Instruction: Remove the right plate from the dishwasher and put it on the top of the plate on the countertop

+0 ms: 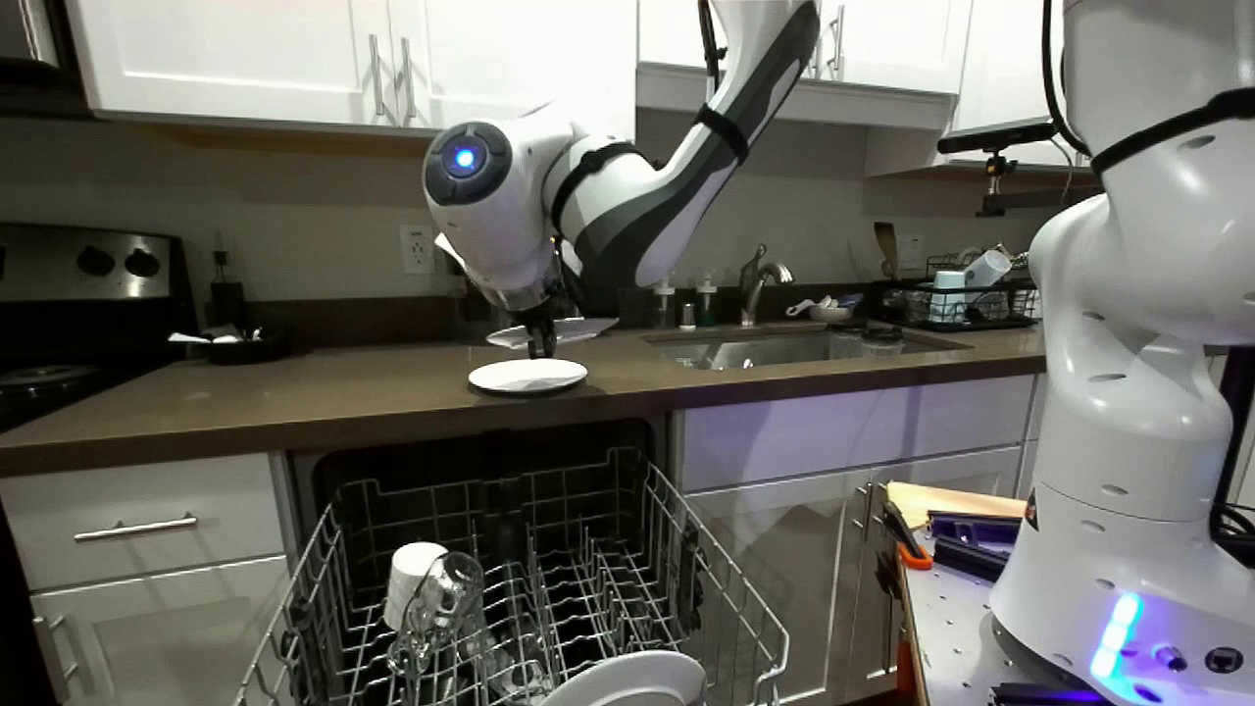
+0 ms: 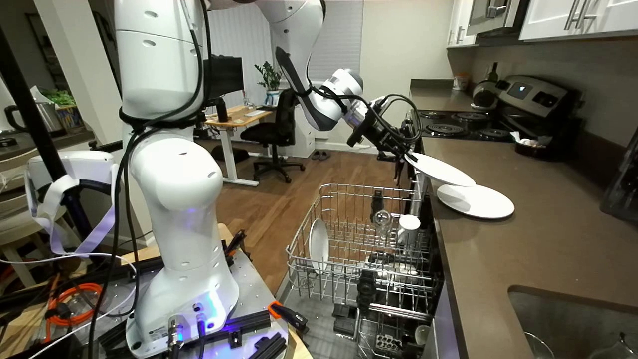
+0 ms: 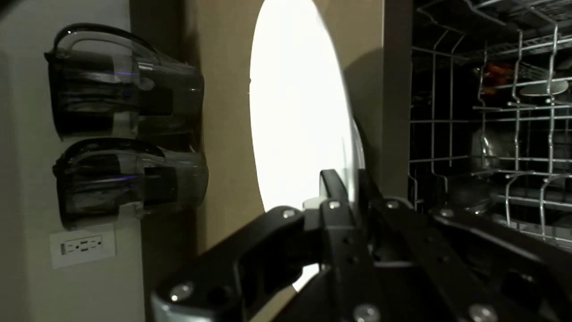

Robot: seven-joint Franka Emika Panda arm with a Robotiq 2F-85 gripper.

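The jaws pinched the rim of the top plate [image 2: 441, 170], which sloped down from them toward the back edge of the surface [image 2: 543, 234]. The bottom plate [image 2: 478, 202] lay flat below, near the front edge.

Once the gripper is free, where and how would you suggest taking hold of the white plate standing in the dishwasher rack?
I'd pinch the white plate by its upper rim, coming from above with the jaws astride the edge. It stands on edge in the dishwasher rack, that rim exposed, so a downward approach looks likeliest to work. The gripper must first release the held plate.
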